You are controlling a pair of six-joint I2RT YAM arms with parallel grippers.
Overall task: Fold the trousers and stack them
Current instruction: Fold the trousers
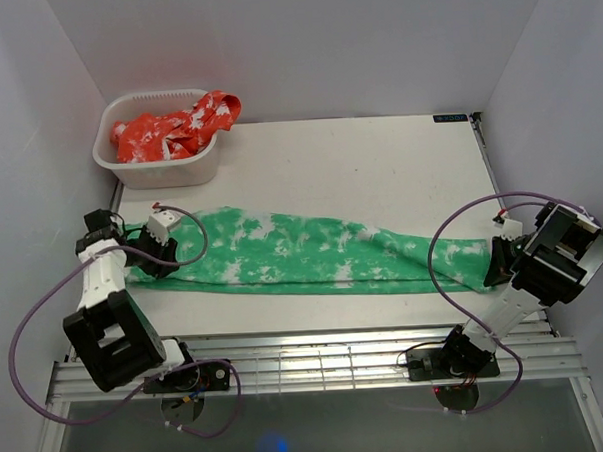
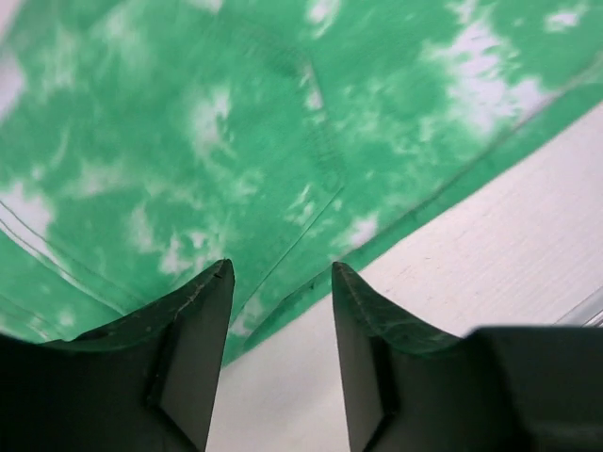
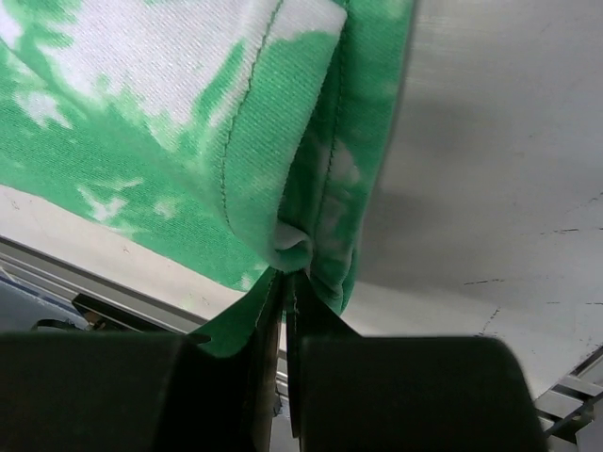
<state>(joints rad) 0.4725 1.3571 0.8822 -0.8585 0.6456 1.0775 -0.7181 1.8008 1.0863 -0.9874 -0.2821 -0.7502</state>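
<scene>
The green trousers (image 1: 303, 251) with white blotches lie stretched left to right across the table, folded lengthwise into a long strip. My left gripper (image 1: 155, 254) is at their left end, open, its jaws just above the near edge of the cloth (image 2: 236, 141) and the bare table. My right gripper (image 1: 495, 263) is at their right end, shut on the hem of the trousers (image 3: 301, 188), which bunches at the fingertips.
A white tub (image 1: 159, 170) holding a red and white garment (image 1: 177, 126) stands at the back left. The table (image 1: 379, 163) has a metal rail edge (image 1: 317, 360) at the front. White walls close in left, right and behind.
</scene>
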